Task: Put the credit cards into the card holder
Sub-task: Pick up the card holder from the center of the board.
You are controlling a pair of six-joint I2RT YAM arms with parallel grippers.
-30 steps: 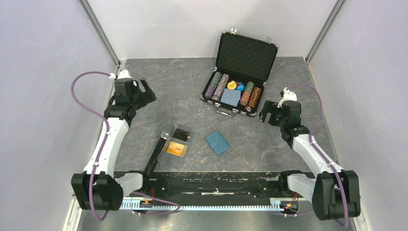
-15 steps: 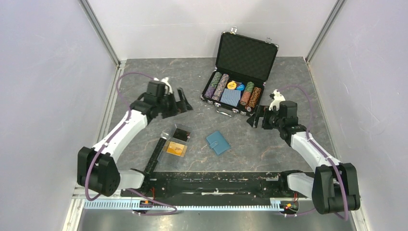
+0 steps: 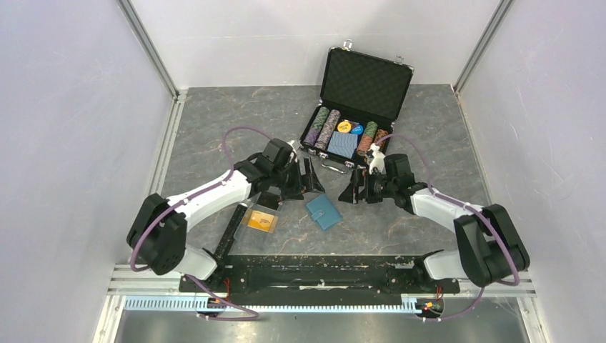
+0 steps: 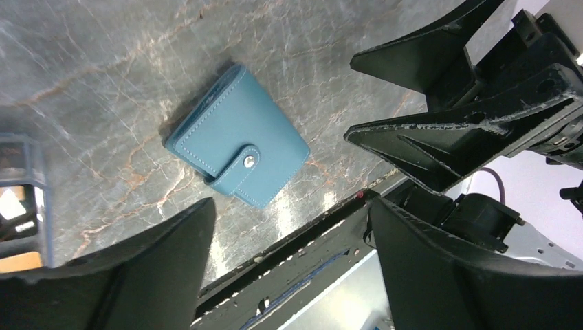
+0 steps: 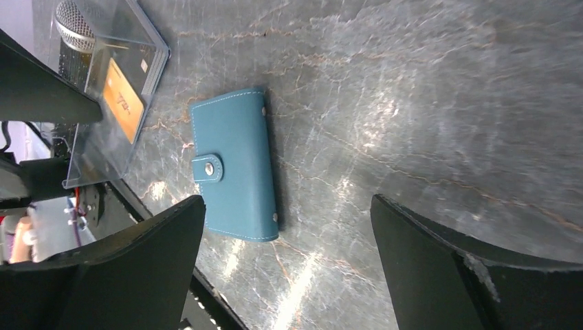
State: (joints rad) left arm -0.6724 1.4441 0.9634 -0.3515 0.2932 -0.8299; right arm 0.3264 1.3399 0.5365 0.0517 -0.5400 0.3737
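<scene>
1. Nearest the arm bases, an orange-gold credit card lies in a clear box, within the left gripper's reach and untouched.
2. The teal card holder lies flat, snapped shut, just below both pincers.
3. The left and right gripper hover over it, jaws wide apart and empty.
4. Beyond them stands an open poker chip case.
5. No card looks loaded; opening and filling remain.

Teal stitched leather-look card holder, matt, shiny metal snap, near matt black plastic fingers; grey marbled tabletop smooth, semi-glossy; clear glossy plastic box.
</scene>
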